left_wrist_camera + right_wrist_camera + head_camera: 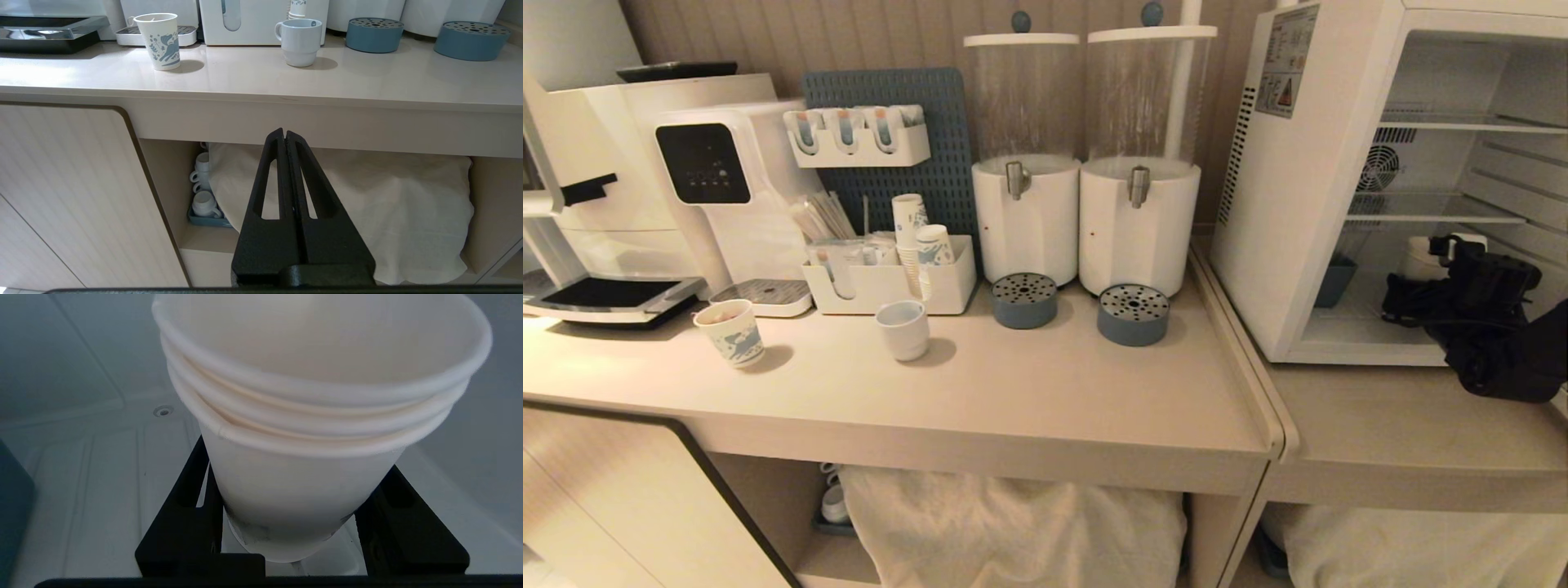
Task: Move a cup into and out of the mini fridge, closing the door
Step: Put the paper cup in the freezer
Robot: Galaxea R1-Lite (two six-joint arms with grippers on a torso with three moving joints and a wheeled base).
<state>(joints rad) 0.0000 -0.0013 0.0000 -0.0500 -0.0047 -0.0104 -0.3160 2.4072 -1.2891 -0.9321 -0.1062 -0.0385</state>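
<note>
Cup [310, 486] sitting inside fridge [1298, 204], on the bottom level, low in the open compartment. Plain white paper, tapered wall, three rolled rims stacked one above another, looking like nested cups; inside partly visible. Right gripper [302, 539] reaching into fridge, black fingers [179, 522] standing partly apart on either side of cup's lower wall, pressing against it on both sides. In head view, only the cup's pale top [1425, 255] showing behind the black arm.

Fridge white, boxy, smooth-walled; vent slots and a warning sticker [1286, 61] on the side, wire shelves [1437, 208] inside, round rear fan [1380, 169]. Moulded white floor inside, shallow ribs. A dark blue tub [1335, 282] resting at the compartment's back left; contents not visible. Door not showing.

Left gripper [284, 136] hanging below counter [261, 81] edge, black fingers pressed together, holding nothing.

Counter pale, smooth, slightly glossy. Standing on it: a paper cup with blue drawings [731, 331], a squat white mug [903, 328], two round blue perforated drip trays [1133, 313]. Behind them, two clear cylinder dispensers [1023, 155] on white bases. White organiser [890, 282] holding sachets, stirrers and stacked paper cups. Under counter, white cloth [367, 216] draping the shelf, mugs [202, 192] stacking in a blue tray beside it.
</note>
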